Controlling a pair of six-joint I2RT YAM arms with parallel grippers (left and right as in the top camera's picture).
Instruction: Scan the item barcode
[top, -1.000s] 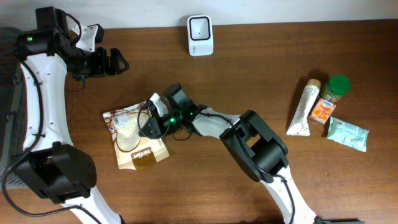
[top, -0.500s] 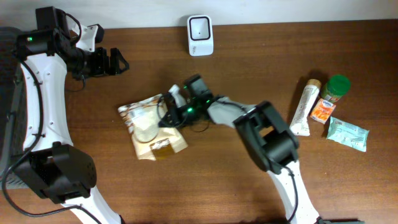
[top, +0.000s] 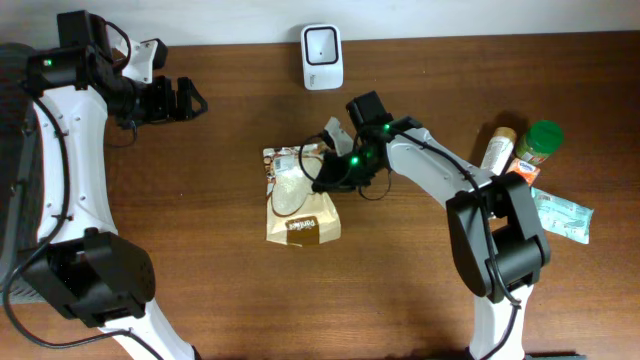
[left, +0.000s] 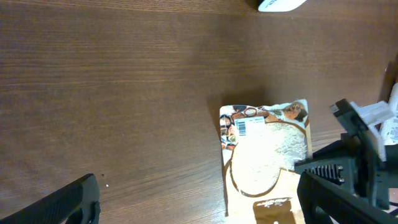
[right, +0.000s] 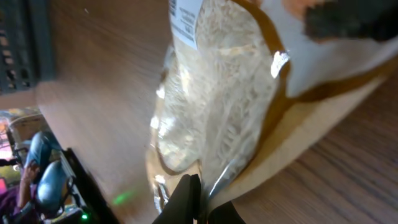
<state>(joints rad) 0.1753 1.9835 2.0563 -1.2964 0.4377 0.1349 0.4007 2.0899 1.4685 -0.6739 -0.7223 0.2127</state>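
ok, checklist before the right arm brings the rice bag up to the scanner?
1. right pincer shut on the rice bag: ok.
2. barcode on the upward face, uncovered: ok.
3. scanner window unobstructed: ok.
4. Bag at the scanner: not ok, it sits short of it.
5. left pincer open and off the path: ok.
6. Bag lifted clear of the table: cannot tell.
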